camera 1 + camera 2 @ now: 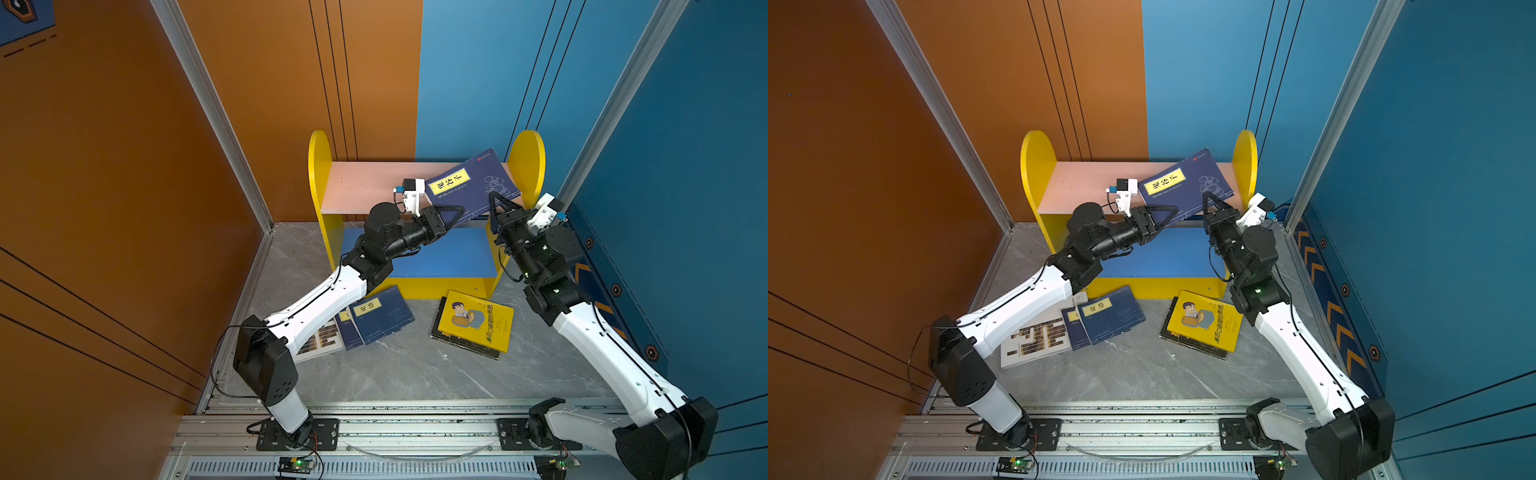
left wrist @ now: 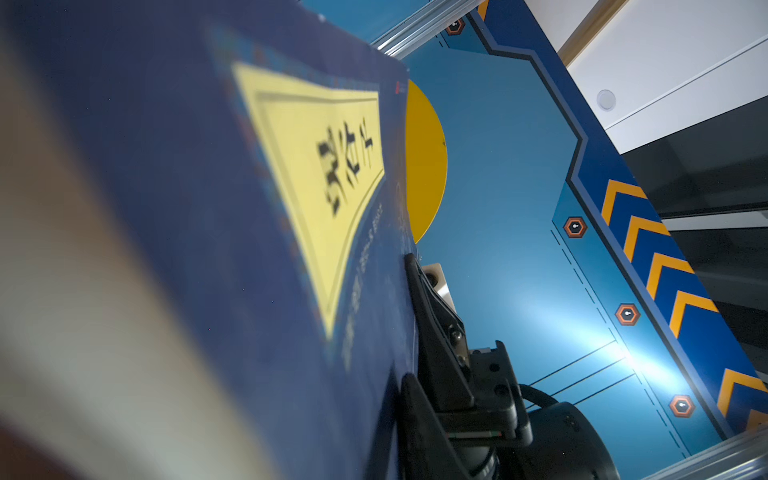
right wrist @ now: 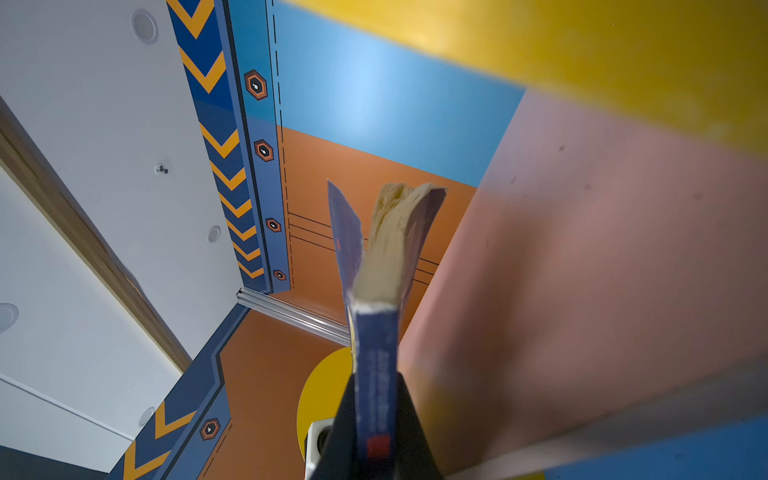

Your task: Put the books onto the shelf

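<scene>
Navy book (image 1: 471, 183), clamped at its spine by my right gripper (image 1: 496, 200) and near edge by my left gripper (image 1: 458, 210), seemed light, floppy, stiffest along that spine.

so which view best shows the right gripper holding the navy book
Right wrist view: the right gripper clamps the navy book by its spine. Both top views show its fingers at the book's near edge; the left wrist view shows them side-on.

Bright even light; close navy book (image 2: 174, 257) blurred
</scene>
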